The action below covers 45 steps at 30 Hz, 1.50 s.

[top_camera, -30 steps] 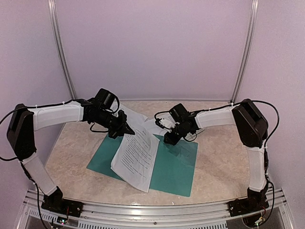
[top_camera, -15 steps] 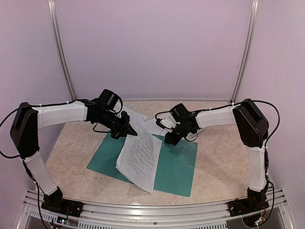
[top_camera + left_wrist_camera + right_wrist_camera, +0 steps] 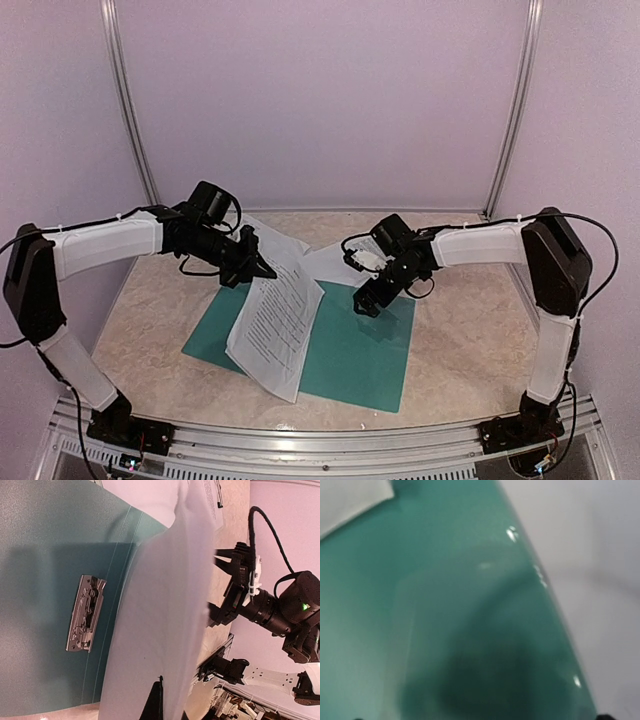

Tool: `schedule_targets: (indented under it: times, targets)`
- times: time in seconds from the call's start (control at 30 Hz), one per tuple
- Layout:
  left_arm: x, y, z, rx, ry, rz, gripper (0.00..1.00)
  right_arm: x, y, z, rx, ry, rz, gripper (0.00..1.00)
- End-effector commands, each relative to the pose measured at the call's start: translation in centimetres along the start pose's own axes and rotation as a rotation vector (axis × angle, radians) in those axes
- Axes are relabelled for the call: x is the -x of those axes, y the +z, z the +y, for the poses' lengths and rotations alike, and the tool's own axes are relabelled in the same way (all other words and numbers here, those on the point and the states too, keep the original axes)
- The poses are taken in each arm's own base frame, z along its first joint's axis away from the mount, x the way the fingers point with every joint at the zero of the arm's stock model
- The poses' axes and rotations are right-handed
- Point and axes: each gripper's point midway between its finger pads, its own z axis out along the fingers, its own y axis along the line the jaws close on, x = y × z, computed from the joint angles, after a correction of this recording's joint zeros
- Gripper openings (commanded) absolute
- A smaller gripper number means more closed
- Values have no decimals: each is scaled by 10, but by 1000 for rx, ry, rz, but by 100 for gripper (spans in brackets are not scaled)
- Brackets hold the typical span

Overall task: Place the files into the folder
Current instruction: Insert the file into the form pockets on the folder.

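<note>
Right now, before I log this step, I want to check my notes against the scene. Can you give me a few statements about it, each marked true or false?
1. The left hand is shut on the top edge of a printed sheet. True.
2. The folder lies closed on the table. False: it lies open, with its silver clip showing inside.
3. The right hand grips a sheet. False: it is open and holds nothing, over the far part of the folder.
4. More sheets lie on the table behind the folder. True.
</note>
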Motion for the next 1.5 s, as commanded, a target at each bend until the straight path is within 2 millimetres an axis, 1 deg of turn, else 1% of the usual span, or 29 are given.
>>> schedule_targets:
  times: [0.0, 0.13, 0.2, 0.27, 0.37, 0.43, 0.53, 0.6, 0.77, 0.9, 0.97, 1.07, 1.2, 1.33, 1.47]
  targets:
    - [-30, -7, -5, -7, 39, 75, 0, -11, -35, 3, -66, 13, 20, 99]
    - [-51, -15, -17, 8, 66, 99, 0, -32, -54, 12, -99, 16, 84, 99]
    - [-58, -17, -23, -5, 58, 117, 0, -45, -58, 18, -115, 8, 134, 99]
    - [-63, -14, -24, -16, 39, 137, 0, -58, -59, 20, -153, -8, 185, 97]
    - [-68, -7, -24, -30, 16, 169, 0, -71, -53, 26, -168, -23, 238, 94]
    - [-72, -2, -22, -23, 15, 178, 0, -74, -47, 27, -178, -34, 257, 94]
    - [-78, 8, -16, -12, -4, 206, 0, -81, -37, 28, -189, -53, 301, 90]
    - [-82, 17, -18, -39, -20, 236, 0, -88, -31, 28, -189, -72, 336, 87]
    - [-92, 29, -23, -80, -55, 296, 0, -100, -22, 23, -209, -104, 387, 81]
    - [-92, 36, -21, -82, -79, 308, 0, -99, -23, 13, -272, -108, 396, 77]
    - [-90, 40, -23, -101, -97, 311, 0, -96, -25, 10, -290, -103, 391, 75]
    - [-87, 46, -31, -156, -134, 321, 0, -87, -29, 7, -314, -91, 365, 73]
    - [-82, 55, -34, -205, -226, 330, 0, -75, -35, 7, -316, -75, 325, 73]
    - [-75, 63, -23, -232, -321, 315, 0, -67, -42, 10, -304, -49, 282, 73]
    - [-63, 62, -11, -218, -345, 265, 0, -59, -53, 10, -310, -11, 224, 75]
